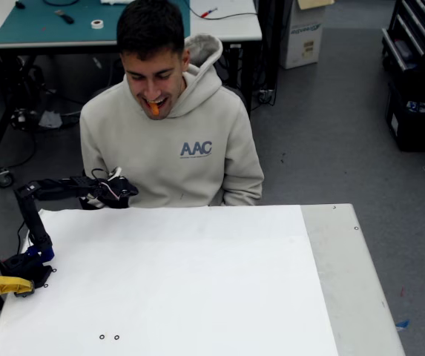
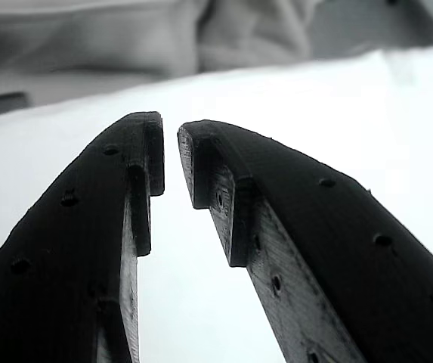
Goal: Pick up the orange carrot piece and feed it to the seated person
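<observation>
Fixed view: the seated person [image 1: 171, 137] sits behind the far edge of the table [image 1: 331, 259], leaning slightly forward, in a light beige hoodie with blue "AAC" lettering on the chest; the orange carrot piece [image 1: 153, 108] is in the person's mouth, held between the lips, well apart from the arm and above the table's level.

The black arm is mounted at the table's left edge, next to a yellow clamp [image 1: 3, 285]; its upper link rises from the base, then the forearm reaches rightward along the far edge of the table; the gripper [image 1: 121, 191] sits at the far left part of the table edge, just in front of the person's torso, below and left of the carrot.

Wrist view: the gripper [image 2: 171, 159] shows two black fingers [image 2: 88, 227] converging toward their tips with a narrow gap of white between them; nothing lies in that gap, so the pincer is nearly closed but empty, grasping nothing; behind the tips lies the white sheet [image 2: 314, 106] covering the table, and beyond it blurred grey-beige fabric.

The white sheet covers most of the table top; a bare grey strip of table shows at the right side in the fixed view.
</observation>
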Motion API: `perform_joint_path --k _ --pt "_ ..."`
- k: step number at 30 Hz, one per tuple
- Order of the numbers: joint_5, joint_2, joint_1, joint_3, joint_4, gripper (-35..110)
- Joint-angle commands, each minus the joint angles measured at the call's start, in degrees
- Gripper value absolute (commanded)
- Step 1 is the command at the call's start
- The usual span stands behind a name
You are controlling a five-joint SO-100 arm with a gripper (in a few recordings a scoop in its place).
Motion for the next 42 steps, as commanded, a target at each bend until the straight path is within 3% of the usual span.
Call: perform_joint_path --k 1,11,27,37,42 --pt "6.8 12.5 -1.3 6.0 -0.6 -2" --pt "21.7 30.0 -6.0 22.2 0.1 -2" --pt "22.9 64.1 -10.6 51.7 0.2 -1" --pt "22.9 73.5 -10.1 52.2 0.4 -1" --pt "22.9 75.9 -10.7 52.2 6.4 -1"
